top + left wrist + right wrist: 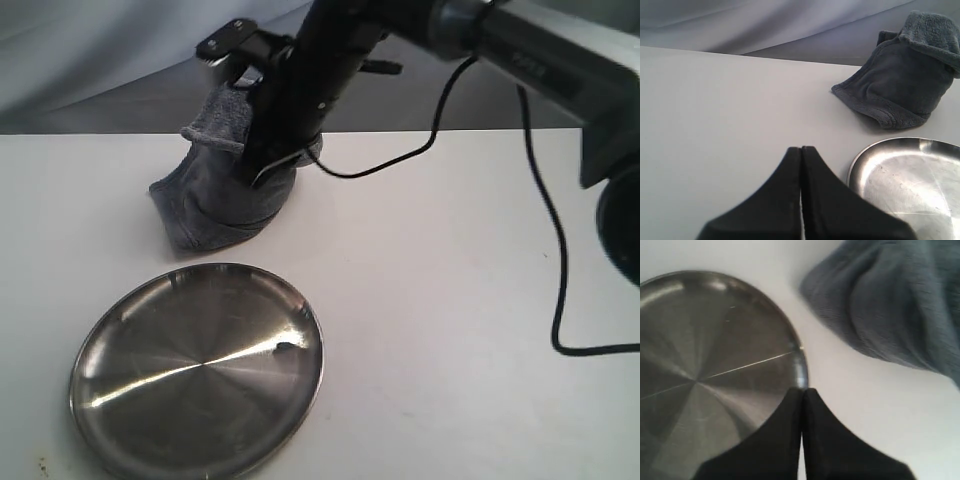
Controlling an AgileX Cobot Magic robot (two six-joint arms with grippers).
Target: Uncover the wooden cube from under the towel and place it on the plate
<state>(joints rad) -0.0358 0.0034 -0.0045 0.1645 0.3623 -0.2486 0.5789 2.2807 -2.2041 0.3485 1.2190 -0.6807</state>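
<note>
Right fingers (787,435) are sitting clenched, tip to tip, gripping nothing. The tips are hanging over the rim of the plate (715,340). Towel (890,305) is lying ahead of those tips and off to one side, bunched into a tall mound on the counter (850,405), near the plate but not touching it. Wooden cube isn't showing anywhere, likely sitting under that mound. Left fingers (782,195) are pressed shut too, empty, with the plate just beside their tips and the towel beyond it.

Step in hand, by my read: getting a pinch on the cloth. You're needing to spread the right fingers first, then be aiming at the raised fold on top of the mound, not the base, so you're catching cloth only. When peeling, be pulling up and away from the plate side, so the cube isn't getting dragged and the cloth isn't landing on the plate.
</note>
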